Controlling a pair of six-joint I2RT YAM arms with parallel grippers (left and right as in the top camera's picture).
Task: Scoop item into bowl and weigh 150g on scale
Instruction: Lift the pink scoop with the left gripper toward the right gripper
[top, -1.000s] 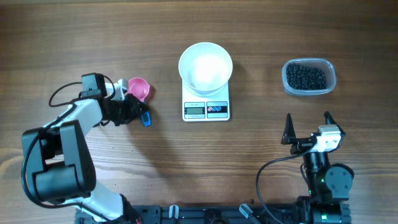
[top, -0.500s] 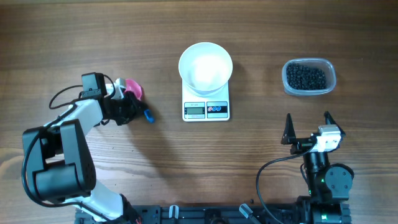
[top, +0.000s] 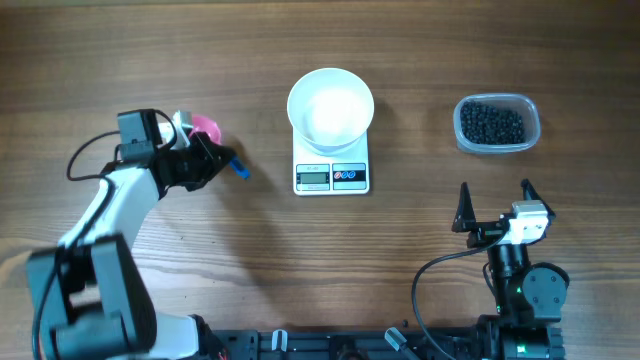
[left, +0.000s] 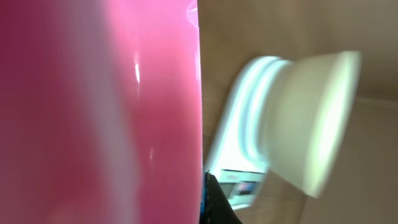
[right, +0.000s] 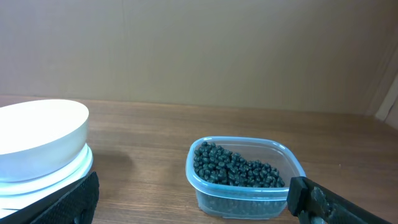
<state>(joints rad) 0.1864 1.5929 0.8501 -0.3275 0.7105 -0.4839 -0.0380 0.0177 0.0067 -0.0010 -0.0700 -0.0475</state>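
- Left end effector (top: 205, 160): clamped on a pink scoop (top: 205, 127). The scoop's long axis is set diagonally, cup to the rear, blue handle tip toward the scale (top: 331, 177).
- Right end effector (top: 495, 190): spread wide, nothing held, parked well above the bench (top: 300, 260).
- Item (top: 493, 123): heaped in a clear tub (top: 533, 112), far right of the scoop, beyond the bowl (top: 330, 105). The bowl is seated on the scale and appears empty. The right arm is judged nearer the item.
- Obscured: the left half of the left wrist view is covered by the blurred scoop. The scale display is unreadable, and the scoop's contents cannot be told.
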